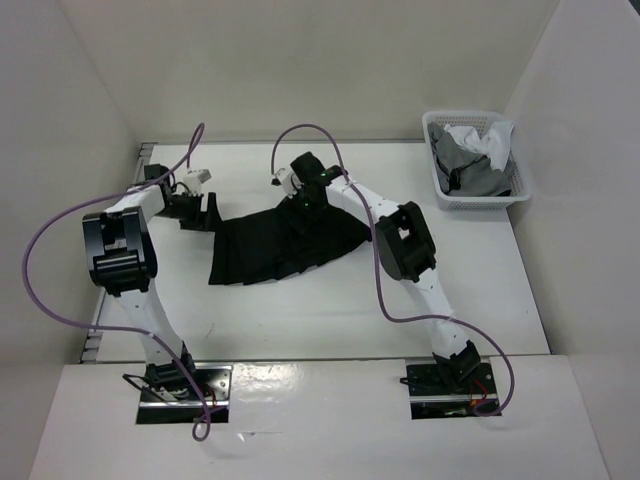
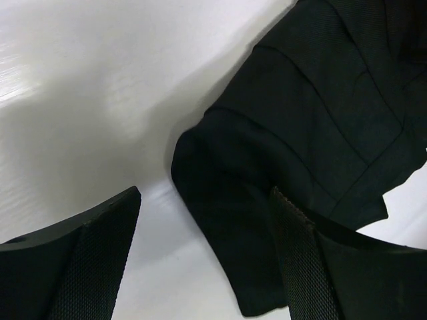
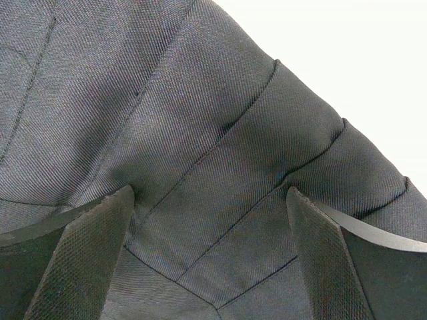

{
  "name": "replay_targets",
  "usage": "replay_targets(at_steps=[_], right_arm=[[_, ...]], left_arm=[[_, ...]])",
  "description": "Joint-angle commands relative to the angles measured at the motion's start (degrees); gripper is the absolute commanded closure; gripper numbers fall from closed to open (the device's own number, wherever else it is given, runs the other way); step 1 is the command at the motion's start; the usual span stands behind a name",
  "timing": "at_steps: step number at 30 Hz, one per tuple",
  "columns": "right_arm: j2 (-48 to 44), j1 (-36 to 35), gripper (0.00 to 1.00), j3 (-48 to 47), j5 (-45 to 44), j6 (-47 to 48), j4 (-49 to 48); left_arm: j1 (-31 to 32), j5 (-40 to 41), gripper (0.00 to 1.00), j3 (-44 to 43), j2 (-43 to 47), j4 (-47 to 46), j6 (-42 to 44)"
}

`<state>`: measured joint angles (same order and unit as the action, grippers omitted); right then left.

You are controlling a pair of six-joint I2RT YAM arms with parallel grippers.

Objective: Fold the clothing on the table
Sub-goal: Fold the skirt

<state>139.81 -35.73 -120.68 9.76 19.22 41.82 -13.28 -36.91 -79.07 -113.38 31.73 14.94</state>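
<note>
Black pleated skirt [image 1: 285, 245] lies spread across the middle of the white table [image 1: 300, 320]. The left gripper [image 2: 203, 193] stands spread astride its left corner; the right gripper [image 3: 210, 193], also spread, presses its far edge. At the table's far right corner, a white plastic basket [image 1: 519, 196] holds a crumpled grey garment [image 1: 470, 170] and a white garment [image 1: 492, 140].

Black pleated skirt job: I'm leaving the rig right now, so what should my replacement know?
Left gripper: open, fingers either side of a corner of the black pleated fabric skirt.
Right gripper: open, low over the skirt's far pleats.
The skirt lies spread and rumpled on the flat white table.
Done: no fold visible.
Left: probably grip both points, then fold.
</note>
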Motion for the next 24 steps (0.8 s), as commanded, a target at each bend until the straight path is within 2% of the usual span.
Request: replay_targets(at_steps=[1, 11, 15, 19, 24], right_arm=[[-0.2, -0.1, 0.01, 3.2, 1.2, 1.1, 2.8], [-2.0, -0.1, 0.01, 4.2, 3.0, 1.1, 2.3], [-2.5, -0.7, 0.01, 4.8, 3.0, 1.1, 2.3], [-2.5, -0.7, 0.01, 4.8, 2.5, 1.1, 2.3], [-2.5, -0.7, 0.01, 4.8, 2.5, 1.1, 1.8]], left_arm=[[-0.3, -7.8, 0.17, -2.4, -3.5, 0.0, 1.9], [-0.3, -7.0, 0.19, -4.2, -6.9, -1.3, 0.2], [0.8, -7.7, 0.32, -4.2, -9.7, 0.3, 1.5], [0.8, -5.6, 0.55, -2.6, -9.0, 0.3, 2.1], [1.4, -6.2, 0.60, -2.1, -8.5, 2.5, 4.5]])
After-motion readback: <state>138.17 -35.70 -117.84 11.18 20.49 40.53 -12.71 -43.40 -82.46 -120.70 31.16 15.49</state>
